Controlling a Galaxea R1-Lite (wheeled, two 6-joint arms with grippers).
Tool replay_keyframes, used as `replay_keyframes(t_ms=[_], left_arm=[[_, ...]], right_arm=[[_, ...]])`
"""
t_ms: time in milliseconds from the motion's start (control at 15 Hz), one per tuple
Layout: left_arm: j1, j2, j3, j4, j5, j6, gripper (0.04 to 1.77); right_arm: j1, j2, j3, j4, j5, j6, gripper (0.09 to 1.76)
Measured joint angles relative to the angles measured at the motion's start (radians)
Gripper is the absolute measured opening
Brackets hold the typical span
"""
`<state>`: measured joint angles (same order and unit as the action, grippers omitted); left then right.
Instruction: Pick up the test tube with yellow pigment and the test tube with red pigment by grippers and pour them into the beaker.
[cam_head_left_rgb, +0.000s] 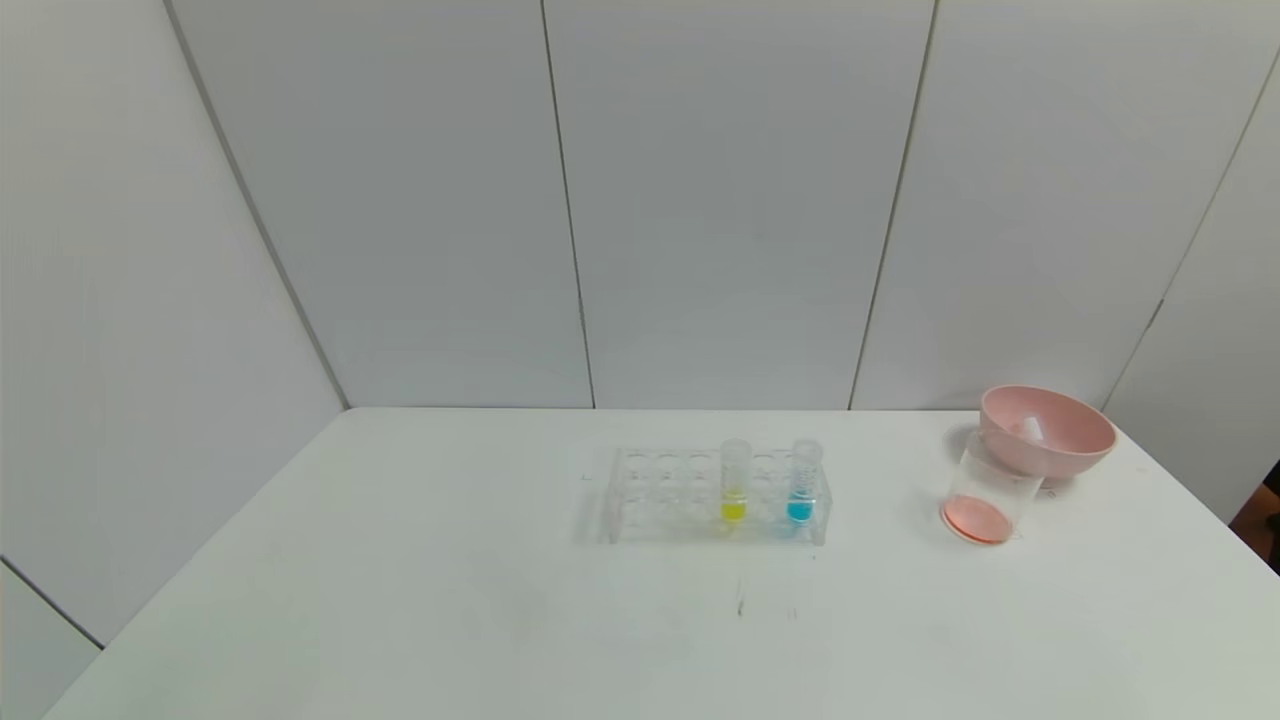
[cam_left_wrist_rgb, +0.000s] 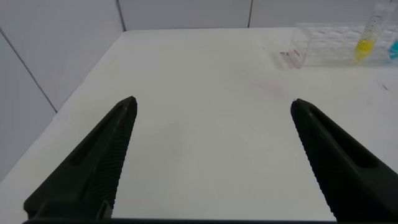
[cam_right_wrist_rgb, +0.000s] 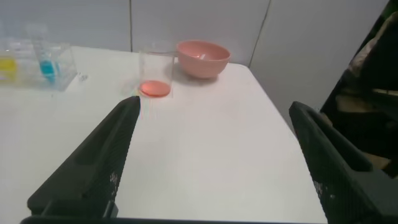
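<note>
The yellow test tube (cam_head_left_rgb: 734, 480) stands upright in a clear rack (cam_head_left_rgb: 660, 495) at mid-table, next to a blue tube (cam_head_left_rgb: 802, 482). It also shows in the left wrist view (cam_left_wrist_rgb: 367, 38). The beaker (cam_head_left_rgb: 990, 492) stands at the right with orange-red liquid in its bottom; it also shows in the right wrist view (cam_right_wrist_rgb: 155, 73). No red tube is in sight. My left gripper (cam_left_wrist_rgb: 213, 109) is open and empty over bare table, well short of the rack. My right gripper (cam_right_wrist_rgb: 214, 109) is open and empty, short of the beaker. Neither gripper shows in the head view.
A pink bowl (cam_head_left_rgb: 1046, 430) stands just behind the beaker, with something small and white inside. The table's right edge (cam_right_wrist_rgb: 292, 130) runs close to my right gripper. White wall panels close off the back and left sides.
</note>
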<state>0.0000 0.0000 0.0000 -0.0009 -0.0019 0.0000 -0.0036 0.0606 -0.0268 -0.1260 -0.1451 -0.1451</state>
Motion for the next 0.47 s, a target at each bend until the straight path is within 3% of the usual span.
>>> replay_keyframes(t_ms=[267,467], left_arm=[[0.000,0.000,0.000,0.000,0.000,0.000,1.76],[0.000,0.000,0.000,0.000,0.000,0.000,1.76]], right_arm=[[0.002,-0.053,0.023,0.121,0.192,-0.002,1.71],[0.002,-0.059,0.026,0.118,0.201,0.006,1.71]])
